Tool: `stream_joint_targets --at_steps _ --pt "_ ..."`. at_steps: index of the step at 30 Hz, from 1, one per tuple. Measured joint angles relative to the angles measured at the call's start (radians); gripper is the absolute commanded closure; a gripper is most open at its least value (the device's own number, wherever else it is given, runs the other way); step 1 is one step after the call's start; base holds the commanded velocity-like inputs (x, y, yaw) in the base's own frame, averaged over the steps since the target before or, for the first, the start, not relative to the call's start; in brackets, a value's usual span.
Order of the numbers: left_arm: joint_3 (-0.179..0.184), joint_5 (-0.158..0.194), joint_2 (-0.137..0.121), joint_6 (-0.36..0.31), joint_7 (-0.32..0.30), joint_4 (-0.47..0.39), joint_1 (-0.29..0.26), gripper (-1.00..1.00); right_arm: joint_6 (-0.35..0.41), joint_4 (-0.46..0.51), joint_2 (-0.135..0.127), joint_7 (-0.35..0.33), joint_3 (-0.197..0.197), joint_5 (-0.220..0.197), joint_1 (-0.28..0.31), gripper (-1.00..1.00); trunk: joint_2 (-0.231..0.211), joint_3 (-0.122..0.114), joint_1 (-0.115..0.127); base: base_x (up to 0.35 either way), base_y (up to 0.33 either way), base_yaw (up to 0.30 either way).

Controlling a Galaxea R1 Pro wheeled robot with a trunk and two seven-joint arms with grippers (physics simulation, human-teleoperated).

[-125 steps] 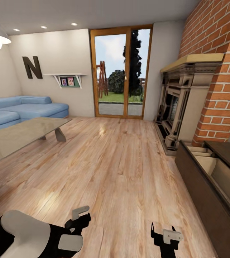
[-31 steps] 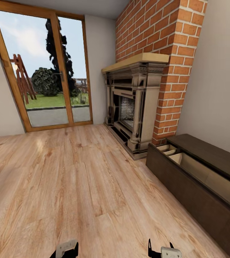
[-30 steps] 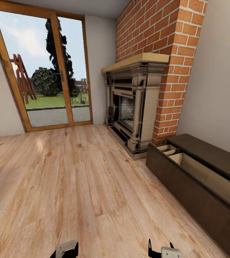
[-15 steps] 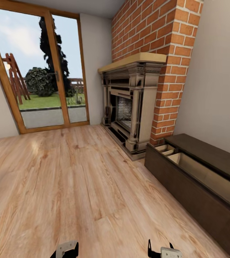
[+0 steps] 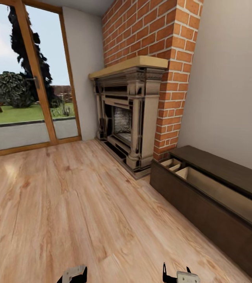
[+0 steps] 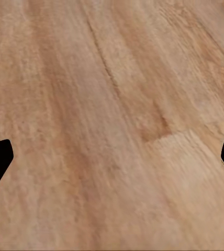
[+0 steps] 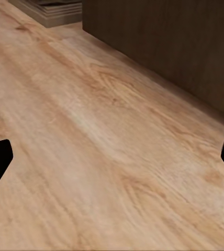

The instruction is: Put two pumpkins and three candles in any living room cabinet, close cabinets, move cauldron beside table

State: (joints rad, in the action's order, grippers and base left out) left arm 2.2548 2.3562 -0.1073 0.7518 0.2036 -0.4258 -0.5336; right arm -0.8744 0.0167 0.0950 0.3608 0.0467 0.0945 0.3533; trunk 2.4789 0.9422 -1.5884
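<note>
Along the right wall, the cabinet (image 5: 204, 196) stands with its drawer pulled out, tan compartments bare. No pumpkin or candle is in sight, so the step seems to be searching: turn slowly, keeping off the fireplace (image 5: 128, 114) hearth. Wide floor (image 5: 63, 204) lies open. Left gripper (image 6: 112, 157) and right gripper (image 7: 112, 157) are both spread, empty.

Head view: the long low dark-brown wood cabinet (image 5: 204, 204) stands along the plain wall (image 5: 232, 78) at right, its pull-out drawer front drawn forward over the light plank floor (image 5: 63, 212), its divided compartments (image 5: 172, 164) exposed. Just beyond its far end stands the carved stone fireplace (image 5: 128, 118), backed by the red brick chimney (image 5: 153, 35). Left of the fireplace, on the far wall, stands the wood-framed glass door (image 5: 28, 78).
</note>
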Motion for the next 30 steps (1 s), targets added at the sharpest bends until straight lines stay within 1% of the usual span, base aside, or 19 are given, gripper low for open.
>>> stream_joint_targets --at_steps 5,12,24,30 --pt "0.000 0.000 0.000 -0.001 0.001 0.000 0.000 -1.00 0.000 0.000 0.000 -0.001 0.000 0.000 0.000 -1.00 0.000 0.000 0.000 0.244 0.158 -0.300" --pt "0.000 0.000 0.005 -0.001 0.001 -0.001 0.000 -1.00 0.001 0.000 0.001 -0.002 -0.001 0.000 0.000 -1.00 0.000 0.000 0.000 0.171 0.018 -0.300" --pt "0.000 0.000 0.008 -0.004 0.002 -0.002 0.000 -1.00 0.006 0.000 0.004 -0.002 -0.001 0.000 0.000 -1.00 0.000 0.000 0.000 0.036 0.007 -0.300" --pt "0.000 0.000 0.009 -0.004 0.001 -0.002 0.000 -1.00 0.006 0.000 0.004 -0.002 -0.001 0.000 0.000 -1.00 0.000 0.000 0.000 0.202 0.158 -0.300"
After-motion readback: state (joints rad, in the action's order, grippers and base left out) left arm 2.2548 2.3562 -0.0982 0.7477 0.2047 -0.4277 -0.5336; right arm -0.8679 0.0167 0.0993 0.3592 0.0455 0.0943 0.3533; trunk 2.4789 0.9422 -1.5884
